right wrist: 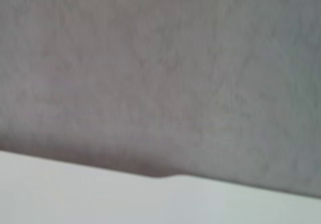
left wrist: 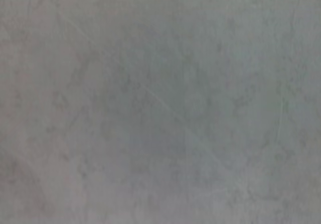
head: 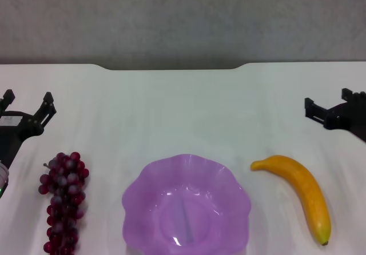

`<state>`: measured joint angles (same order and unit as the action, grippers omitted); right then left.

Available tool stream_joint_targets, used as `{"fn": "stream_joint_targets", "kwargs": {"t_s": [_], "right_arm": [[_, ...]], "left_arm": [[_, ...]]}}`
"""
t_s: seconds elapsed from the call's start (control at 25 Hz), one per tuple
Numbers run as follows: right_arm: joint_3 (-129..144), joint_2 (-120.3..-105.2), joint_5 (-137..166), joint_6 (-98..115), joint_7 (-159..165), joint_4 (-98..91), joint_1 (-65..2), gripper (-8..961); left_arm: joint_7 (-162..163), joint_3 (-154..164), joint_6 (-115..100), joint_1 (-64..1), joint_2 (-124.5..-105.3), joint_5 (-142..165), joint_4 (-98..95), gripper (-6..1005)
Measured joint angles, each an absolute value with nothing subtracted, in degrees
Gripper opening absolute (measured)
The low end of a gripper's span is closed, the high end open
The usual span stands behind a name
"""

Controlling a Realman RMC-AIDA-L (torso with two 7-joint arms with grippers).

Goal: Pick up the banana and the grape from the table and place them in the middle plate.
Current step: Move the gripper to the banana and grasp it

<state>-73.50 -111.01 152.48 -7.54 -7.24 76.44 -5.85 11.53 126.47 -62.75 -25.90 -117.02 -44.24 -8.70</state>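
The banana lies on the white table at the right of the purple plate, its dark tip toward me. The grape bunch lies on the table left of the plate. The plate holds nothing. My left gripper is open and empty at the left edge, beyond the grape. My right gripper is open and empty at the right edge, beyond the banana. The left wrist view shows only grey wall; neither wrist view shows the fruit or the plate.
The table's far edge has a curved notch before a grey wall. The right wrist view shows the table's far edge under that wall.
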Motion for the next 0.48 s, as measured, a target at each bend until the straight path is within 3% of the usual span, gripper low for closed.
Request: {"fn": "stream_joint_targets", "kwargs": {"t_s": [0.24,0.48], "right_arm": [[-83.7,-111.9,152.0,-32.8,-8.6,83.6,-8.6,845],[-95.6,-114.27,146.5,-50.1,-18.7,83.6,-14.6,839]], "left_arm": [[11.6,126.5,-62.8,-26.2,-116.9,-44.2,-8.9,879],[11.6,126.5,-62.8,-26.4,-116.73,-44.2,-9.3,879]]}}
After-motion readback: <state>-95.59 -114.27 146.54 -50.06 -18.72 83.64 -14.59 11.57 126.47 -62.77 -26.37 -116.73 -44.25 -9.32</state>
